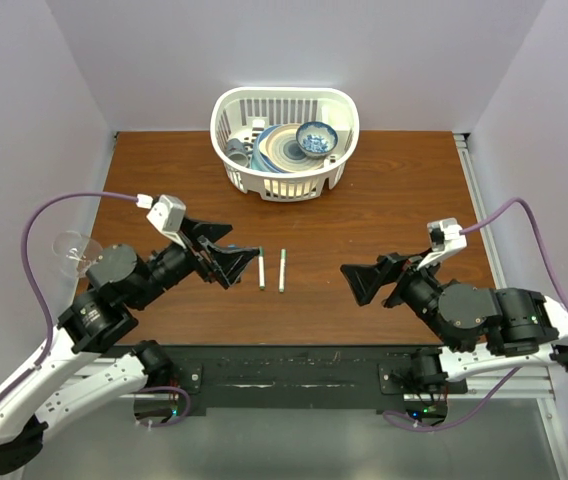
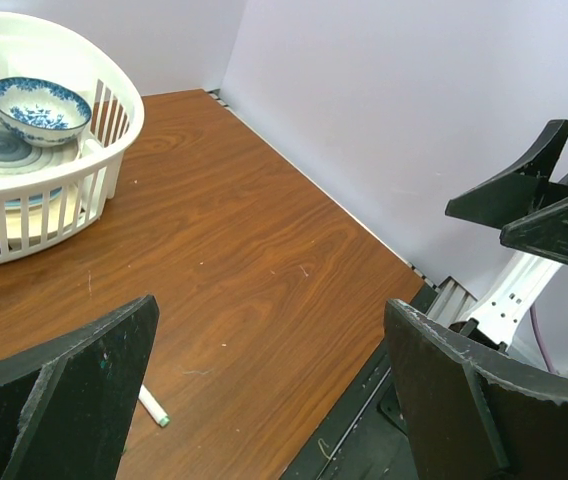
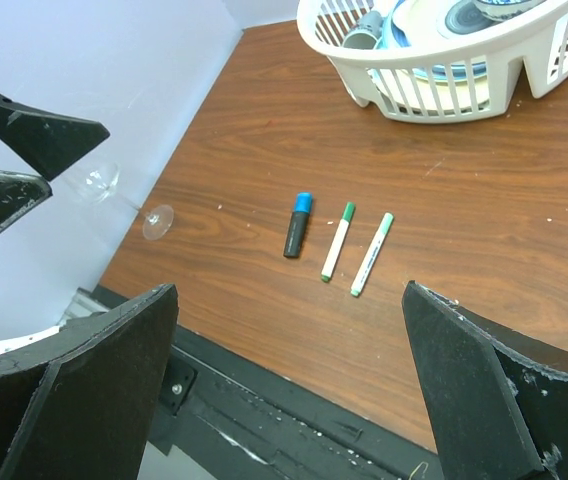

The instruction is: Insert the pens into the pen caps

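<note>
Both claws released, empty. L gripper [image 1: 234, 250] sits just left of pens [image 1: 262, 268], R gripper [image 1: 359, 282] to their right. Pens lie parallel, close together, green caps [image 3: 348, 211] at far ends. Risk: wide jaws bump the neighbour pen, which rolls off-line.

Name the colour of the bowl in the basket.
Bowl: blue pattern on white; left wrist view.

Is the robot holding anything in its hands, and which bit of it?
Nothing is held. The left end effector and right end effector are open and empty; the pens lie loose between them.
</note>
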You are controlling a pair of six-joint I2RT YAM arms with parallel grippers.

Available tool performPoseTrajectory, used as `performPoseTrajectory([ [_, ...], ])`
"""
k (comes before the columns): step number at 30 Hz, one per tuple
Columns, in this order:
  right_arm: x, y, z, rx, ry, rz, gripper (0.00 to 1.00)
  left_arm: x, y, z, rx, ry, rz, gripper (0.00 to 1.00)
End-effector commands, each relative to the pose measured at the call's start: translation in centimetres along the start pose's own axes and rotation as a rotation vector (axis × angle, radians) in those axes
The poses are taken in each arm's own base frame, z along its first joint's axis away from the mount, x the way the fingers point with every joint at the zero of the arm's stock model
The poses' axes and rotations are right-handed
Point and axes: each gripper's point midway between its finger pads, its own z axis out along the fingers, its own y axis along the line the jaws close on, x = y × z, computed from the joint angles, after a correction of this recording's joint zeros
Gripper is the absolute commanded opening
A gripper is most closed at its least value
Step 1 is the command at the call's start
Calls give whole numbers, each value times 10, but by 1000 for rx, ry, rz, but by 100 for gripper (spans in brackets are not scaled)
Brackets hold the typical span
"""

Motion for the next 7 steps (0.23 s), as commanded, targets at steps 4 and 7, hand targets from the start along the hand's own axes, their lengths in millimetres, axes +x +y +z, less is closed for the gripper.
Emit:
performPoseTrajectory([
  [4,-11,-2,2,38,-49,20,99,-17,-7,0,23,-61,6,100],
  [7,-12,1,3,37,-46,17,99,-18,-7,0,22,-65,6,100],
])
